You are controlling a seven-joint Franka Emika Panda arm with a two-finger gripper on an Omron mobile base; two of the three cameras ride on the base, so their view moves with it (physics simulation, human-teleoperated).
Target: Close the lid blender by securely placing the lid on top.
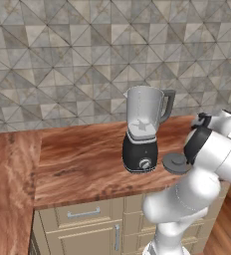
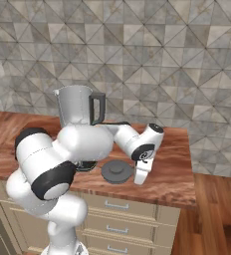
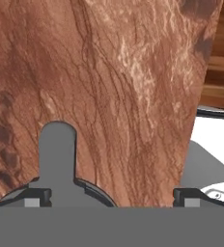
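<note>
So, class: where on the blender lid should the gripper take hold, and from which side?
Probably the raised centre knob of the lid, from straight above. The disc lies flat on the counter beside the blender, so its thin rim offers little purchase.

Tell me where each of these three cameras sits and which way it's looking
Left base view: behind the arm's left, facing the counter, blender and lid; white arm at lower right.
Right base view: behind the arm's right, facing the same blender and lid; arm at lower left, gripper beside the lid.
Hand view: on the hand, looking down at the wooden counter; two dark fingertips show.
Both base views share blender, lid, counter and tiled wall.
</note>
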